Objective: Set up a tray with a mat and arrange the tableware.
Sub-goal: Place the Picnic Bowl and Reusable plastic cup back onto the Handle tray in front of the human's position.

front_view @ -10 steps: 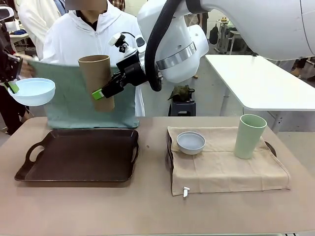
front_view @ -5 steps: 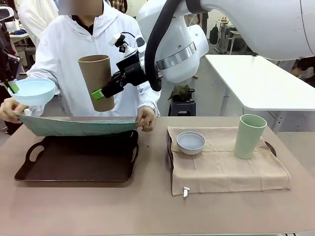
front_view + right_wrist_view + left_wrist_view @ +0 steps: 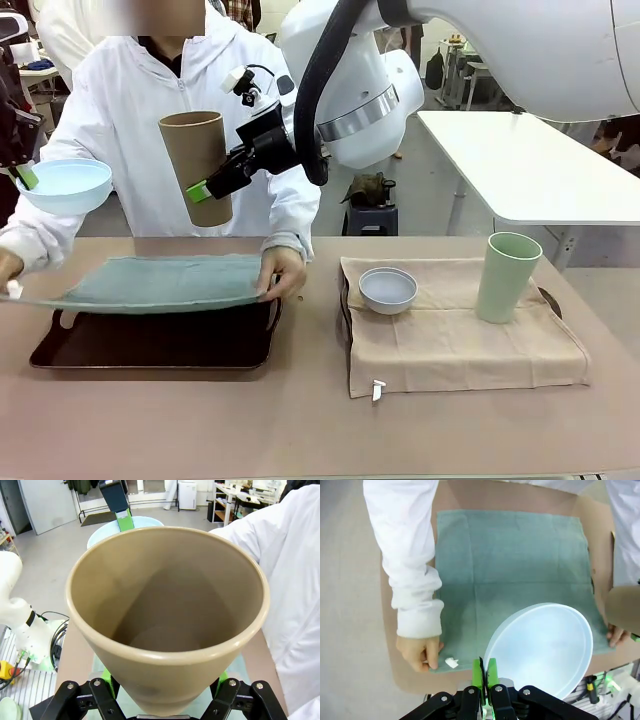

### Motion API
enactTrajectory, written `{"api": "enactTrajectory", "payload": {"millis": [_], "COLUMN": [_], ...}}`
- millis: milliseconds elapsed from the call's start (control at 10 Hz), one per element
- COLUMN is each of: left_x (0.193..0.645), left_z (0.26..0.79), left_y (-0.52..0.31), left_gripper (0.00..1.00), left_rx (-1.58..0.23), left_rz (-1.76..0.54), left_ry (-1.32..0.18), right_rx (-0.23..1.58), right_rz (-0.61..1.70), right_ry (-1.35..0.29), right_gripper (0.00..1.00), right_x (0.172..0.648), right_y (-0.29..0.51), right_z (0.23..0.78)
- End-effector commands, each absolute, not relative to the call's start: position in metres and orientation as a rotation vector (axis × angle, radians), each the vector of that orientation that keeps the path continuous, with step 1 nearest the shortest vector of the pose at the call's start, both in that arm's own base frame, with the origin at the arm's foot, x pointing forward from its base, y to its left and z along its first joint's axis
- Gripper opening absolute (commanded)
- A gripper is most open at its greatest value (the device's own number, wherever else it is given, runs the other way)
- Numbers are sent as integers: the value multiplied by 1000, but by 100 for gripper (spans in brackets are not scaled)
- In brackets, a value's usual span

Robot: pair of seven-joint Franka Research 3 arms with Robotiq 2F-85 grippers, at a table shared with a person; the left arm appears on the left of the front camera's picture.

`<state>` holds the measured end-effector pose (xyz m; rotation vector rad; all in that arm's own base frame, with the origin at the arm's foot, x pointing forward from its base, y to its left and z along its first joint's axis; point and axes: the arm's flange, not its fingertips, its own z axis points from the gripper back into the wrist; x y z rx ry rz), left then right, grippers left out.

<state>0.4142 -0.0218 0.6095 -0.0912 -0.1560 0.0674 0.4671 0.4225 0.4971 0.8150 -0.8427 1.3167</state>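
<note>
Resting on a beige cloth [image 3: 460, 335] on the right are a greyish white bowl [image 3: 388, 289] and an upright pale green cup [image 3: 508, 277]. On the left, a person's hands [image 3: 285, 272] spread a green mat [image 3: 165, 282] over the dark tray [image 3: 150, 355]. Above, the right gripper [image 3: 205, 190] clamps the tan brown cup [image 3: 196, 165], mouth up; the left gripper [image 3: 25, 177] pinches the pale blue bowl [image 3: 65, 186] by its rim.

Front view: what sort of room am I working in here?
Probably a lab or workshop, not a home: a plain white table stands behind, equipment sits farther back on a bare grey floor, and a person in white shares the brown table.
</note>
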Motion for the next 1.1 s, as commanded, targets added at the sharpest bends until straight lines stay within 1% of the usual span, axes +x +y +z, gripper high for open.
{"api": "enactTrajectory", "payload": {"millis": [0,1000], "left_x": [414,414], "left_z": [610,610], "left_y": [-22,-22], "left_gripper": [0,0], "left_rx": [-98,-98], "left_rz": [57,57], "left_ry": [-171,-171], "right_rx": [812,812], "right_rz": [1325,1325], "right_ry": [-848,-848], "right_gripper": [0,0], "right_x": [468,468], "right_y": [423,423], "right_z": [497,497]}}
